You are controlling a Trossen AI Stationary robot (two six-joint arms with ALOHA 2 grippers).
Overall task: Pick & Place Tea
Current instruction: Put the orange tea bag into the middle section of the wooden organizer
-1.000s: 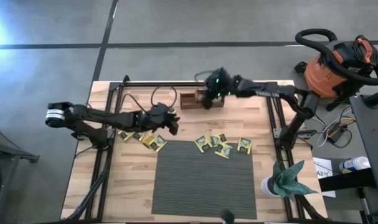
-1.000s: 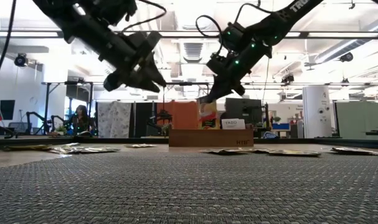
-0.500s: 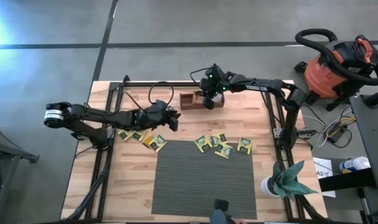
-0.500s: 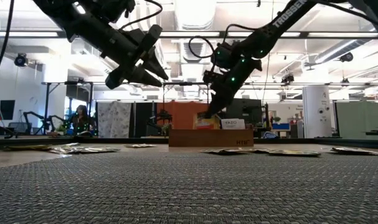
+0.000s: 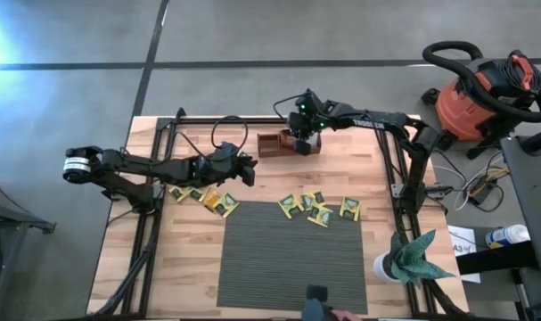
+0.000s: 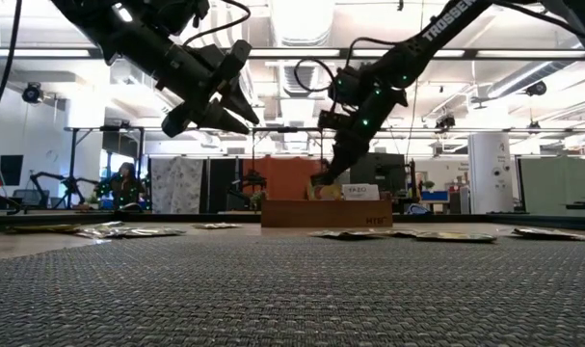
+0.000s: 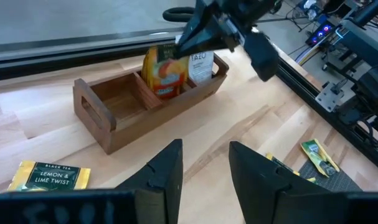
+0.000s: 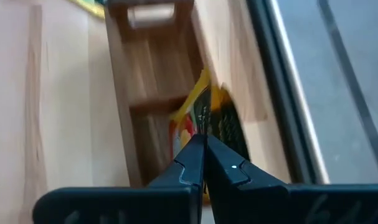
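**Right hand lowers sachet into tray, left hand waits**

My right hand [image 5: 299, 143] is clamped on an orange-and-yellow flat square tea sachet [image 8: 200, 118], fingers pinched nearly together on its top edge in the right wrist view. Compared with a second ago I've brought it down and in: the hand was higher above the tray's middle, now it sits low over the brown three-compartment wooden tray [image 5: 272, 147], with the sachet already dipping into the middle compartment [image 7: 162, 74]. A white sachet [image 7: 201, 64] stands in the compartment next to it. I judge the place step nearly done; release is what's left.

My left hand [image 5: 247, 169] hovers over the light wooden worktop [image 5: 377, 178] to the tray's left, fingers set a narrow gap apart, holding nothing. It has barely shifted.

Remaining tea: a cluster of yellow-green sachets [image 5: 212, 200] near the left hand, another loose group [image 5: 316, 207] along the top edge of the grey ribbed mat [image 5: 292, 254]. Plenty still to move.
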